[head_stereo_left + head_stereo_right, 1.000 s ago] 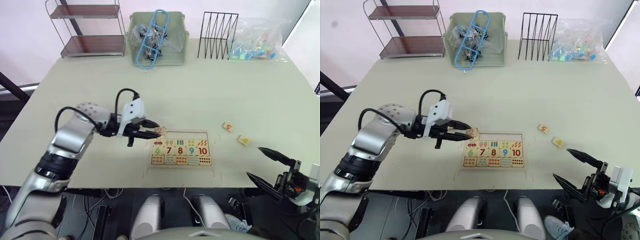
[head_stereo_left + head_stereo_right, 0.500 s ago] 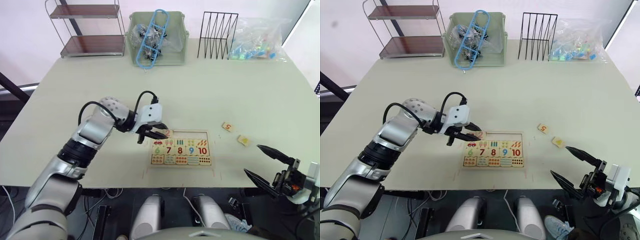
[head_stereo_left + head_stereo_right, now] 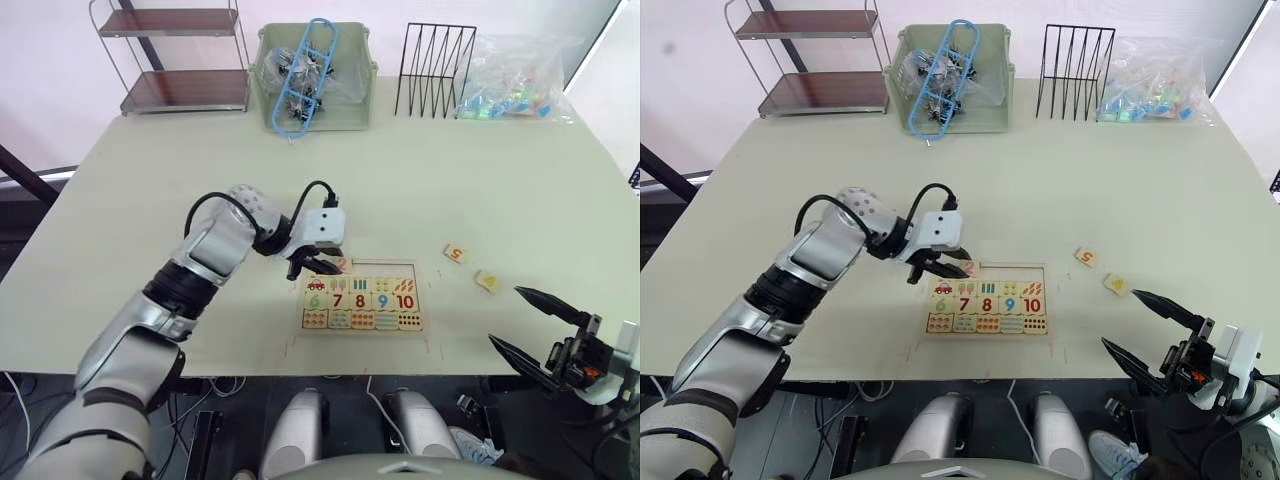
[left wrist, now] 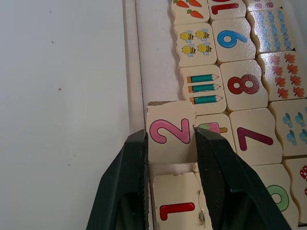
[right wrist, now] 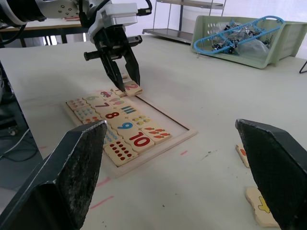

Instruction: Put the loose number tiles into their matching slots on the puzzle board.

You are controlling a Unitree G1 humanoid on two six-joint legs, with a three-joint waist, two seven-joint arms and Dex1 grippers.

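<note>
Left gripper [image 4: 170, 143]: two glossy black fingers closed on the side edges of the "2" tile, over the far-left corner of the puzzle board.
"2" tile [image 4: 170, 130]: pale wooden square with rounded, slightly wavy edges and a pink digit; held over the top row of slots, just beside the "1" tile; whether it is fully seated cannot be told.
"1" tile [image 4: 177, 207]: same pale wood, red digit, lying in the end slot of that row.
Slots [image 4: 154, 62]: shallow bare-wood channel along the board's far long edge, open beyond the "2" tile.
Puzzle board [image 3: 428, 329]: flat, pale, rectangular wooden tray with a thin raised rim; it holds a row of picture tiles (pencils, bees, carrots), a row of digits 6 to 10 in green, red, blue and brown, and a second row of picture tiles.
"5" tile [image 3: 457, 254]: loose on the table to the right of the board, red digit up.
Yellow-digit tile [image 3: 489, 281]: loose, near the "5" tile; its digit cannot be read.
Right gripper [image 3: 531, 326]: matte black tapered fingers spread wide, holding nothing, over the table's near right part.
Table [image 3: 420, 160]: smooth, matt, pale grey-green top.
Green basket [image 3: 357, 84]: pale plastic bin at the far edge holding a blue plastic hanger and dark clips.
Wire rack [image 3: 434, 70]: black metal dividers, beside the basket.
Clear bag [image 3: 515, 78]: crinkled plastic holding small colourful pieces.
Shelf [image 3: 180, 62]: two brown trays in a chrome wire frame.
</note>
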